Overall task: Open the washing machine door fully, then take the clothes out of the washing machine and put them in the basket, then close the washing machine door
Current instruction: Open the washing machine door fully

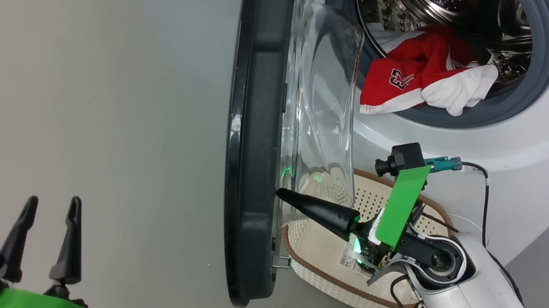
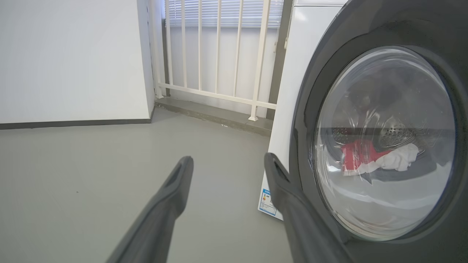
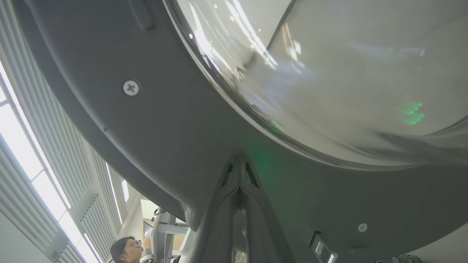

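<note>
The white washing machine stands at the upper right, and its door is swung out edge-on, the glass bowl facing the drum. A red jersey and a white cloth hang over the drum's gasket. The cream basket sits on the floor below the opening. My right gripper is shut, its tips pressed against the door's inner rim beneath the glass. My left gripper is open at the lower left, holding nothing. In the left wrist view its fingers point past the door's outer face.
Grey floor spreads left of the door. A white railing and wall stand behind the machine. A blue sticker marks the washer's lower corner. A person is at the bottom of the right wrist view.
</note>
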{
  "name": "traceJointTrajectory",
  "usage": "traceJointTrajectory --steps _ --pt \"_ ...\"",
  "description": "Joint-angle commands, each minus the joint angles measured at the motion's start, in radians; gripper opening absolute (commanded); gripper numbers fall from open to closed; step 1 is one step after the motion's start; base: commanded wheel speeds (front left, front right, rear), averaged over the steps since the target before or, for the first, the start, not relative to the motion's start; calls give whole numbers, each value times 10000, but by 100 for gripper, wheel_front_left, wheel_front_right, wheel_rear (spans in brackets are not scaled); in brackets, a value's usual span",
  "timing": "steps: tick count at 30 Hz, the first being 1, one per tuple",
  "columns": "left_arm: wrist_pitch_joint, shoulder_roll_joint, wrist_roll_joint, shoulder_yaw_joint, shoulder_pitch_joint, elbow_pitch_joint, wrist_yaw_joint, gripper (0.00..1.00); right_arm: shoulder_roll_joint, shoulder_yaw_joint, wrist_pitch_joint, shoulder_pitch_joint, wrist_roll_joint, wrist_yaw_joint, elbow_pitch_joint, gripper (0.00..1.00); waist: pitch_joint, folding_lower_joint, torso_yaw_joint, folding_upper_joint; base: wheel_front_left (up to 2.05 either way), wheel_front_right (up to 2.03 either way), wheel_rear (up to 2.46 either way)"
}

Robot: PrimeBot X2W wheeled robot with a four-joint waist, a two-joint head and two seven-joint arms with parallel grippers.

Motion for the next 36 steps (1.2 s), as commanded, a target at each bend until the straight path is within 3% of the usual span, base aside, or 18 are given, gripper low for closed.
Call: traceJointTrajectory --steps 1,12,22,24,25,26,27,31,36 --pt "-80 160 111 370 -95 -288 -31 100 339 53 47 -255 -193 17 -266 0 -2 0 -7 0 0 0 0" --pt "-80 158 137 282 -125 -204 -31 100 299 -331 -163 -25 -374 17 -508 0 -102 0 -63 0 0 0 0" --pt "-80 252 139 112 -122 -104 -31 100 -260 -422 -1187 641 -1379 17 -1892 2 -272 0 -143 0 0 0 0" --pt "-80 274 142 106 -117 -97 -31 100 -385 -439 -1506 802 -1559 17 -2162 35 -298 0 -169 0 0 0 0" --pt "-80 285 139 107 -112 -97 -31 100 -445 -447 -1664 882 -1631 17 -2301 58 -310 0 -182 0 0 0 0" --pt "-80 297 138 108 -105 -98 -31 100 -510 -447 -1813 974 -1699 17 -2440 92 -327 0 -195 0 0 0 0" --pt "-80 309 137 109 -92 -99 -31 100 -587 -436 -1956 1076 -1773 17 -2583 100 -349 0 -208 0 0 0 0" --pt "-80 363 142 124 -9 -112 -31 100 -982 -373 -2668 1512 -2216 17 -3093 100 -446 0 -266 0 0 0 0" --pt "-80 449 148 182 137 -123 -31 100 -1530 -186 -4508 2026 -3291 17 -3691 100 -602 0 -414 0 0 0 0"
